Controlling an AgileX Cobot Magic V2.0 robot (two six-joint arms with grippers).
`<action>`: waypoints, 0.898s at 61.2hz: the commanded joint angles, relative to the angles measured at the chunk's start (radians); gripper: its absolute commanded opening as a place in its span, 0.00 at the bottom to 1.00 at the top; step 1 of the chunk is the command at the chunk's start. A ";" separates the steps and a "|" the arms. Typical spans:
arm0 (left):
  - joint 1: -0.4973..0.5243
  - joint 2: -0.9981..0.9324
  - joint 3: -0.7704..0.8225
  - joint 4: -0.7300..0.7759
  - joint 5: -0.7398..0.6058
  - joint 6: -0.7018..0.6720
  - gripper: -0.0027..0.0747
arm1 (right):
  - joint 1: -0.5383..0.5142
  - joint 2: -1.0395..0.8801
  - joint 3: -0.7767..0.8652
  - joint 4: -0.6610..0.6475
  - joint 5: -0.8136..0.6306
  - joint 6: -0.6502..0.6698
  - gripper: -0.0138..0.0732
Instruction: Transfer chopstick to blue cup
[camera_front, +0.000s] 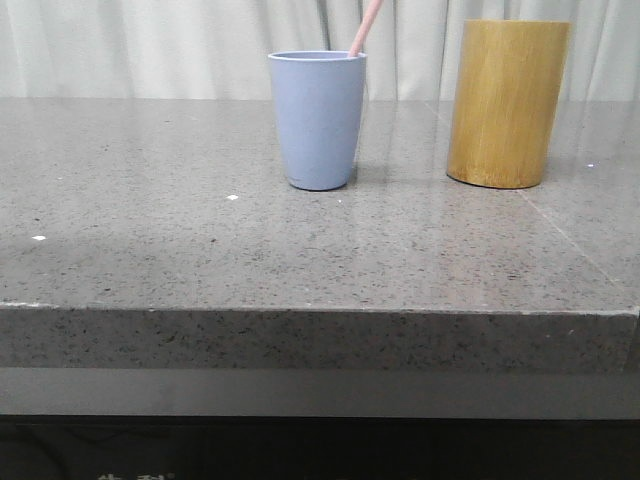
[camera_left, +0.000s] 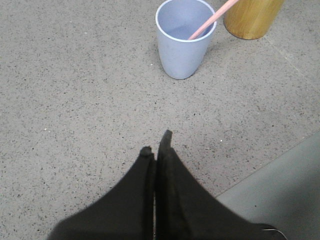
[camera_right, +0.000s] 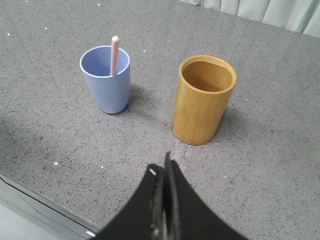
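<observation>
While the chopstick (camera_front: 366, 27) stands inside the blue cup (camera_front: 317, 120), its lower end is down in the cup and its upper part leans against the rim, sticking out above it at a tilt toward the wooden holder (camera_front: 506, 103) — in the front view its top runs out of the picture. The cup sits upright on the grey speckled stone table (camera_front: 200, 250), with the holder near it on the right, apart, not touching; the holder looks empty from the right wrist view. Pale curtains (camera_front: 150, 45) hang behind the table. Left gripper (camera_left: 157, 145) hangs over bare tabletop well away from the cup, fingers pressed together, nothing between them. Right gripper (camera_right: 162, 167) is likewise closed tight with nothing held — it sits over the table on the near side of the holder, near the table's front edge.
</observation>
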 joint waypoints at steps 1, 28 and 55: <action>0.006 -0.044 0.006 -0.001 -0.099 0.000 0.01 | -0.007 -0.003 -0.023 -0.007 -0.076 0.002 0.08; 0.357 -0.590 0.760 0.038 -0.849 0.002 0.01 | -0.007 -0.003 -0.023 -0.007 -0.077 0.002 0.08; 0.521 -1.047 1.249 -0.039 -1.146 -0.002 0.01 | -0.007 -0.003 -0.023 -0.007 -0.077 0.002 0.08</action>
